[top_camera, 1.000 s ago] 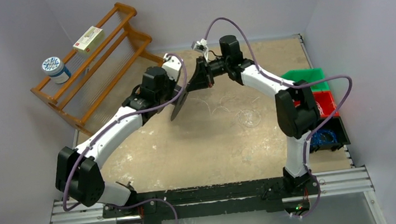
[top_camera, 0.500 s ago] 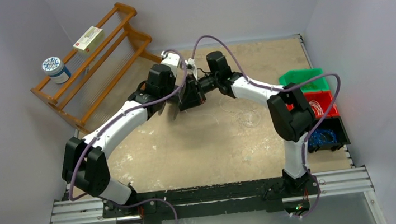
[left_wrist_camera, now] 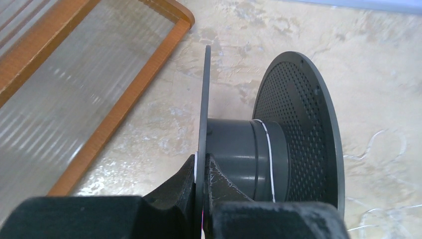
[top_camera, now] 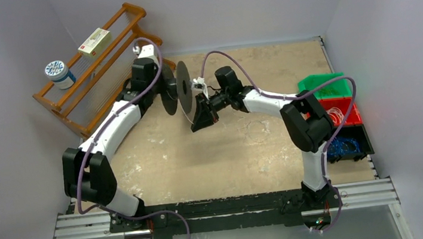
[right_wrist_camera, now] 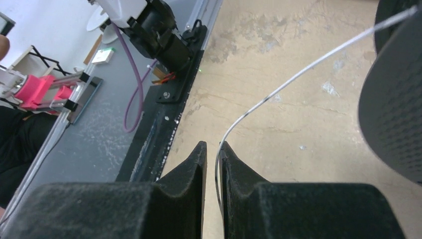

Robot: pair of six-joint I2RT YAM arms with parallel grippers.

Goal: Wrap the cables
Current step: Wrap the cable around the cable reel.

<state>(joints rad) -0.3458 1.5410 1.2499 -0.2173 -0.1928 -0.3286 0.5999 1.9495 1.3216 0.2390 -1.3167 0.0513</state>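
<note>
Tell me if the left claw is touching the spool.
Touching. The left wrist view shows the left claw pinching the spool's near flange between its fingers.

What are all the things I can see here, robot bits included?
spool: one, dark grey, held off the table by one flange
cables: whitish threads, one running from the spool to the right end effector, loose loops lying mid-table
rack: one, orange-brown wood, far left corner
jar: one, white with a blue patterned lid, on the rack
box: one, white with green and red, on the rack
bins: three, green, red, black, table's right edge
wires: a bundle, blue, in the black bin
table: one, tan
cords: two, purple, along the arms
arms: two, white and black
left end effector: black, shut on the spool's flange
right end effector: black, jaws slightly apart, cable between them
</note>
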